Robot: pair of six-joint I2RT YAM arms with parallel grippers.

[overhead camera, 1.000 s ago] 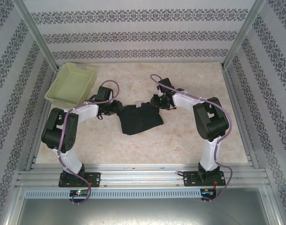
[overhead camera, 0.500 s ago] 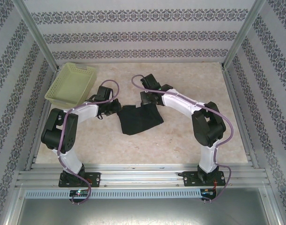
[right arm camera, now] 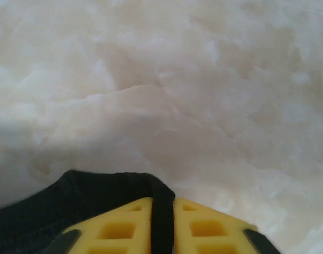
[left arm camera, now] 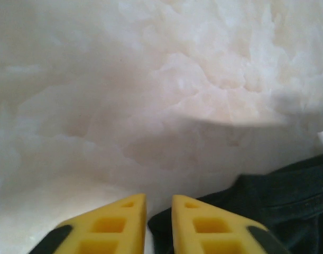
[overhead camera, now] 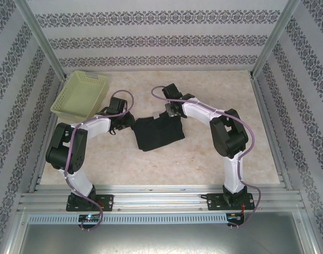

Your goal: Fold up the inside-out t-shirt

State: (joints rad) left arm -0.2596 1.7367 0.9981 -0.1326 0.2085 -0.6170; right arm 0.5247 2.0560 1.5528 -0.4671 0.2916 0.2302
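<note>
The right gripper (right arm camera: 162,203) clamps the black t-shirt (overhead camera: 158,132); whether the left gripper (left arm camera: 159,198) beside it grips is unclear. The lattice basket (overhead camera: 81,95) sits well apart.

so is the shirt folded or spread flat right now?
Partly folded: the t-shirt lies as a compact, flat, roughly rectangular panel, not spread out; the right gripper pinches an edge of it.

A lab test cell: aluminium frame (overhead camera: 41,37), wallpapered panels (overhead camera: 150,32), marble-look table (overhead camera: 214,159).
</note>
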